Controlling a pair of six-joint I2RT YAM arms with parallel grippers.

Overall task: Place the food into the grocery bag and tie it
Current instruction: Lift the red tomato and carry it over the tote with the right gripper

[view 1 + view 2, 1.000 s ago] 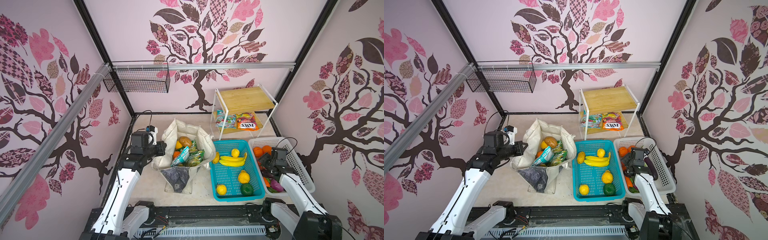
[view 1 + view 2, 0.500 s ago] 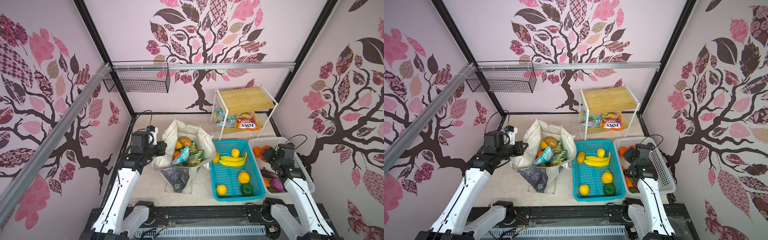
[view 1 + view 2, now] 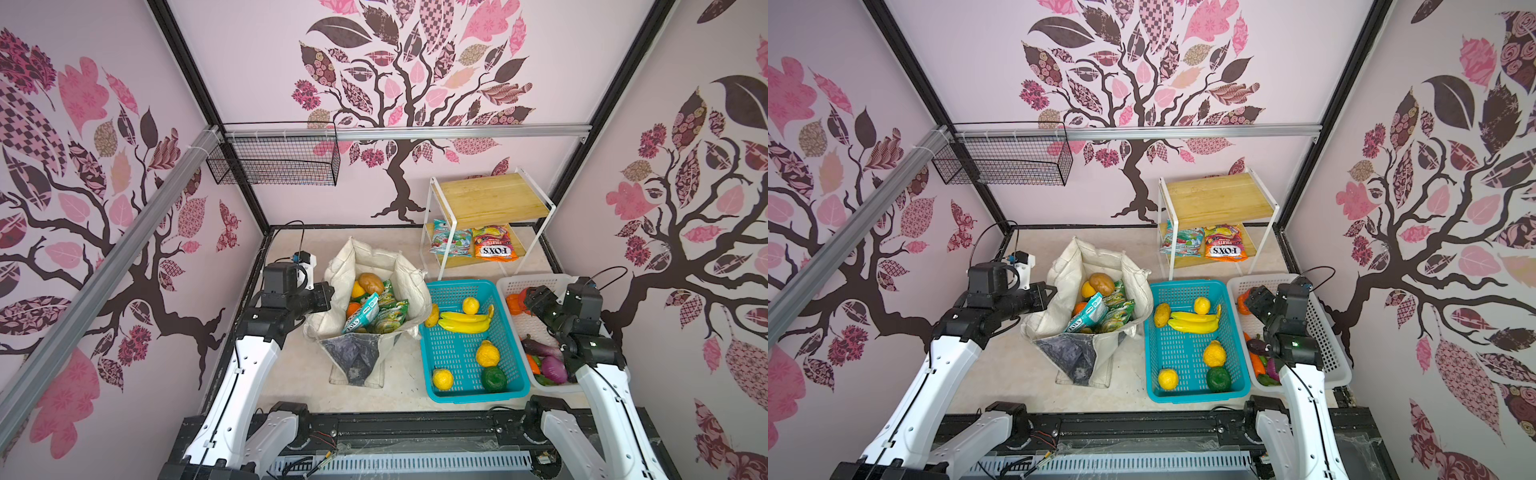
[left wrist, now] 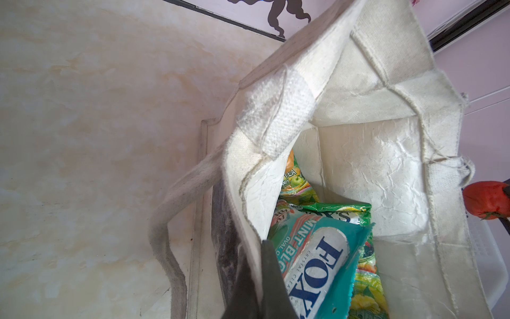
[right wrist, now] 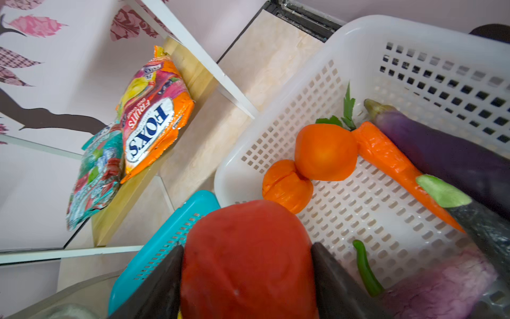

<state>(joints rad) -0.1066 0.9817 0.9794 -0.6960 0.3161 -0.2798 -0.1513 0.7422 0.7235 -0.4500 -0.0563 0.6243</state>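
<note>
Canvas of the grocery bag (image 4: 367,171) appeared soft and limp; left tool (image 4: 259,248) gripped its rim. Right tool (image 5: 247,256) clamped the smooth, probably slippery red tomato (image 5: 242,223) across its middle.

This is a staged robot test cell dressed as a small grocery corner. Pink panels printed with a tree (image 3: 401,183) stand in a frame of black posts (image 3: 199,95) and an aluminium rail (image 3: 415,134). A white-and-wood rack (image 3: 490,199) holds snack packets (image 3: 494,249). A wire basket (image 3: 274,160) hangs to the rack's left, and plastic baskets (image 3: 457,291) of toy produce (image 3: 461,322) sit in front of it.
</note>
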